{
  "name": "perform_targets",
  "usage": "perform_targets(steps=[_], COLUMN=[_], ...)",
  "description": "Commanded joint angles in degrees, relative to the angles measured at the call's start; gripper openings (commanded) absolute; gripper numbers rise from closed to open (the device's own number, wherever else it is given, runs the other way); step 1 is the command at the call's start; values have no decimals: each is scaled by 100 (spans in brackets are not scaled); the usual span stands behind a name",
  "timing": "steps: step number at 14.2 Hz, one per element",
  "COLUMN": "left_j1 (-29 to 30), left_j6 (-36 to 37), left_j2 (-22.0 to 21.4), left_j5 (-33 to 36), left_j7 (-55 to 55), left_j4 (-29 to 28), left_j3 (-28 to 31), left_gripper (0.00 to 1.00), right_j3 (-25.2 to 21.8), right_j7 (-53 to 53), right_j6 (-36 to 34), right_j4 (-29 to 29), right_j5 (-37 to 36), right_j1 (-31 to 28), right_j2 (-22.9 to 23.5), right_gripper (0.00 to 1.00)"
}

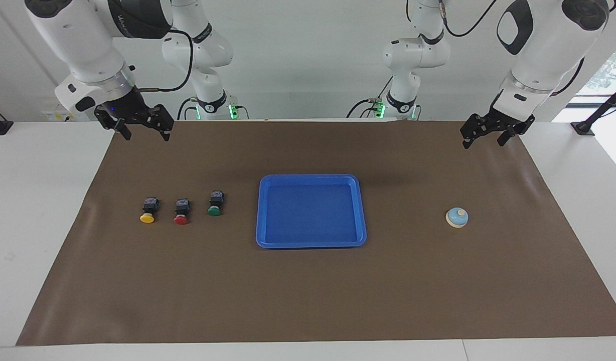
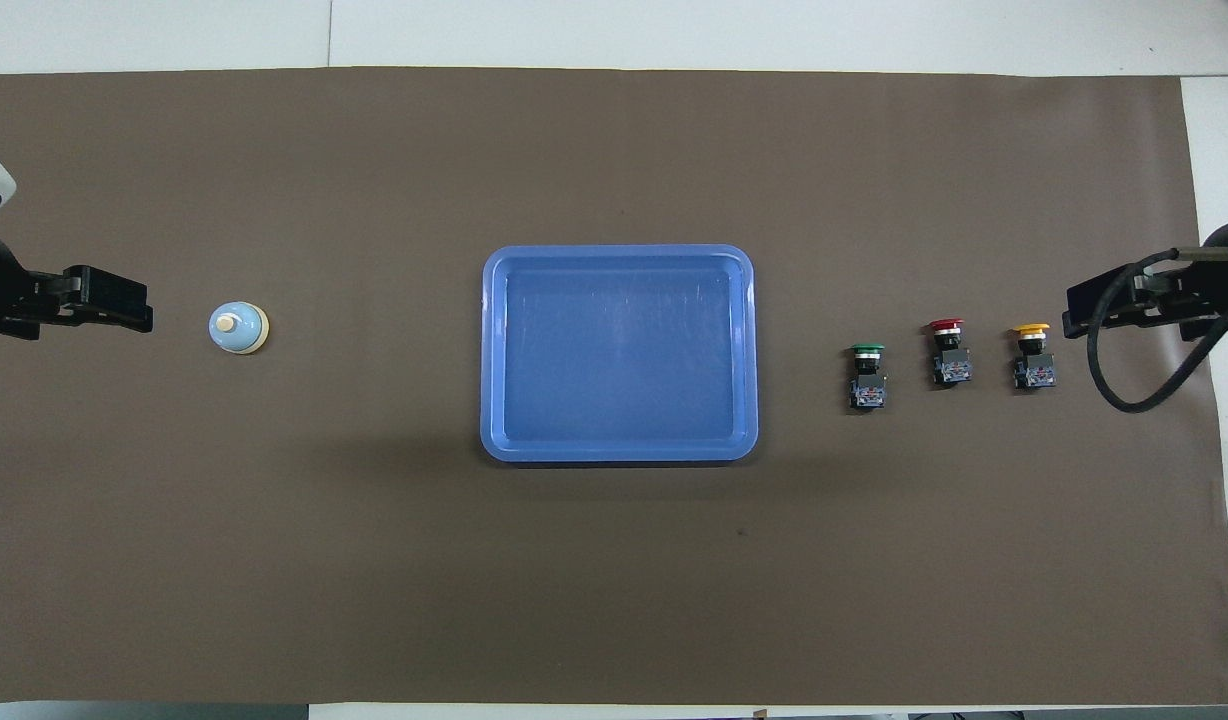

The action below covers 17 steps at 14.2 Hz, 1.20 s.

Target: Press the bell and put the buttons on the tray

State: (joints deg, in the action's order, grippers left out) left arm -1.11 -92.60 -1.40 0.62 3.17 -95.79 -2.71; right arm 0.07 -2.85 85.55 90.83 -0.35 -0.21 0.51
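Nothing being held yet. Bell point(image 1: 457, 217) sitting on counter point(image 1: 308, 301) toward left arm's end, well apart from tray point(image 1: 311, 242). Left gripper point(image 1: 490, 134), fingers spread, being held raised near counter's robot-side edge; bell lying forward of it, nearer this arm. Right gripper point(image 1: 142, 129), fingers apart, waiting above counter edge; buttons point(image 1: 181, 210) lined beside tray at its end.

Bright, even light from above; soft shadow beside the tray point(image 2: 494, 350) on the matte mat point(image 2: 374, 560). Both views sharp, without glare.
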Motion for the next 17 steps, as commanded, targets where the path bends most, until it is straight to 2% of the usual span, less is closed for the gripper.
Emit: perform_targets(steps=[1,9,10,14,17], left_j1=[-38,6,6,67,348], left_j6=[-74,-239,-310,-276,-652], left_j2=[-53,-53,-62,-36,8], left_j5=[70,70,79,114,123], left_j7=[8,43,52,61,8], left_j4=[-62,-88,-123,-176,-378], left_j3=[17,17,25,43,34], left_gripper=[100,100,85,0,0], right_j3=[28,28,28,28,28], right_j7=[127,127,127,127,127], right_j6=[-4,-12,-4,-12,-12], right_j4=[154,154,163,163,154], right_j5=[114,114,114,114,114], right_j1=[-75,-75,-75,-75,-75], right_j2=[-139,-139,-139,-139,-139], right_gripper=[100,100,100,100,100])
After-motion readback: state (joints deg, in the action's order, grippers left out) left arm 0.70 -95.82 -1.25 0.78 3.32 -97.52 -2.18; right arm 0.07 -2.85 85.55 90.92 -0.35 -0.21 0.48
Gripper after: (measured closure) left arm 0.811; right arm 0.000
